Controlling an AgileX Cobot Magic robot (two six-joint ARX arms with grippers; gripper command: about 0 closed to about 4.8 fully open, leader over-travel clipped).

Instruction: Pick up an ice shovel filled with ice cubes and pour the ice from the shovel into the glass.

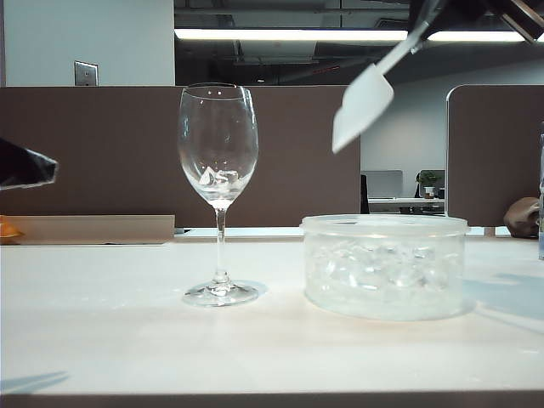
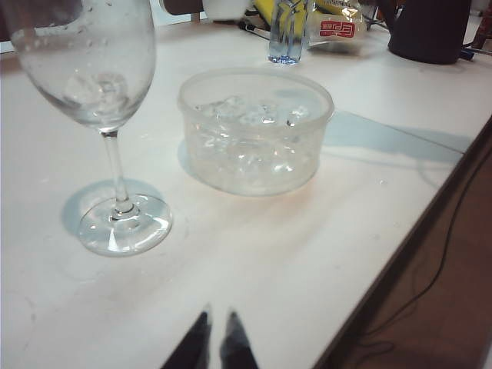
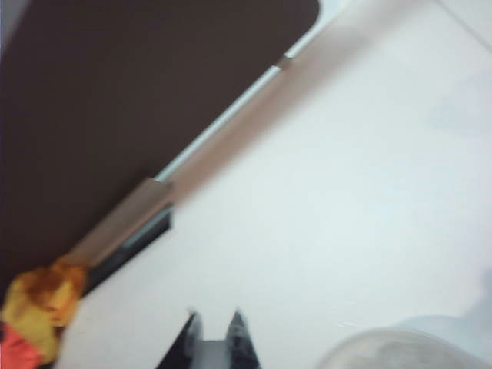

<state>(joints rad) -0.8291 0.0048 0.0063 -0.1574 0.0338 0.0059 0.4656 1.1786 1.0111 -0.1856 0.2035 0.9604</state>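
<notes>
The glass stands upright on the white table, with a few ice cubes at the bottom of its bowl. High above and to its right, the ice shovel hangs tilted with its scoop end pointing down-left toward the glass; no ice shows in it. My right gripper holds its handle at the top edge. In the right wrist view the right gripper is shut on the white shovel handle. My left gripper is shut and empty, hovering near the table's front, away from the glass.
A round translucent tub full of ice sits right of the glass, also visible as the tub. A blue bottle and a dark jug stand behind it. Brown partitions back the table. An orange-yellow object lies at the far left.
</notes>
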